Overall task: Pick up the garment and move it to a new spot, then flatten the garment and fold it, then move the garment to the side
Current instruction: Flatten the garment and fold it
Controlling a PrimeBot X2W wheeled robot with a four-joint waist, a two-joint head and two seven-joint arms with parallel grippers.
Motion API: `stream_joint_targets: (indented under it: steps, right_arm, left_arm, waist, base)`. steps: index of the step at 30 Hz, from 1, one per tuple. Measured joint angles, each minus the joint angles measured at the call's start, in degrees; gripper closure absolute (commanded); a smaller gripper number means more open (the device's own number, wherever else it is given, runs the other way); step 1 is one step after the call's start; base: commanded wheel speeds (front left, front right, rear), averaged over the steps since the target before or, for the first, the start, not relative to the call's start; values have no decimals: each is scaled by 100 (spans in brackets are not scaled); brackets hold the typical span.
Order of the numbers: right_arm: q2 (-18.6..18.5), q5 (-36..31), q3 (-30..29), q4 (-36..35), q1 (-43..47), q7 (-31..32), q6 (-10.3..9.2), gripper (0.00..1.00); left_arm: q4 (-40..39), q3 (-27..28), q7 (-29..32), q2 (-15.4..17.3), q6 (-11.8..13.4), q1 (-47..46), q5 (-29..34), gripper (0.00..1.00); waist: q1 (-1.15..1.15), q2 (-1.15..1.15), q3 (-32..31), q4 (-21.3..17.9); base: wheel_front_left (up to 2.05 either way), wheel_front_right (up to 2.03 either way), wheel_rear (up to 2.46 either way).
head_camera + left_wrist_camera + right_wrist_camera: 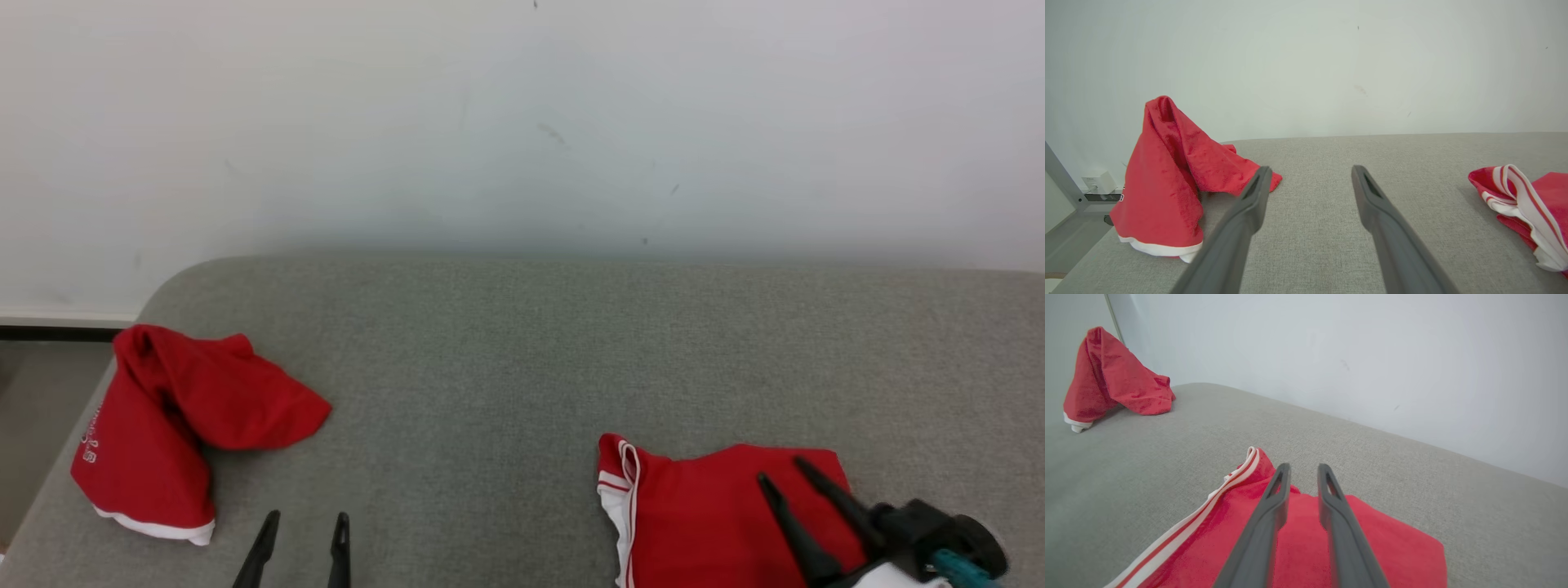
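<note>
Head view: right gripper (781, 469) over striped garment (702, 506); left gripper (308, 516) well apart

Counter: grey woven fabric top (522, 367), with a rounded corner at the far left and its far edge against a pale wall.
Left side: heaped red garment (171, 425) sits right by the left edge, bunched up into a peak, its white hem down on the fabric.
Right side: flat red garment (702, 506) lies near the front edge, a white-and-red striped band along its left end.
Spacing: the two lie well apart.

Grey padded surface (522, 359), white wall (522, 122)
</note>
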Motion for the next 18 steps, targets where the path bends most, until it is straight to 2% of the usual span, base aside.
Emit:
stream_joint_targets:
  steps: [5,10,14,18]
  right_arm:
    - [-212,-466,-1490,-686,720,-1,0,0]
    - [-108,-705,-2520,-1159,1390,-1,1,0]
    - [24,-878,-2994,-1192,1759,-1,0,0]
    - [153,-965,-3137,-1084,1969,-1,0,0]
  left_arm:
    - [4,-5,0,-3,-1,-4,8,0]
    - [73,-18,0,4,-52,1,9,0]
    - [148,-38,0,2,-59,83,16,0]
    - [182,-38,0,2,-77,94,16,0]
  waist:
    - [0,0,-72,-142]
    - [0,0,-117,-203]
    - [0,0,-164,-217]
    - [0,0,-188,-198]
  base:
    - [0,0,0]
    - [0,0,0]
    - [0,0,0]
    - [0,0,0]
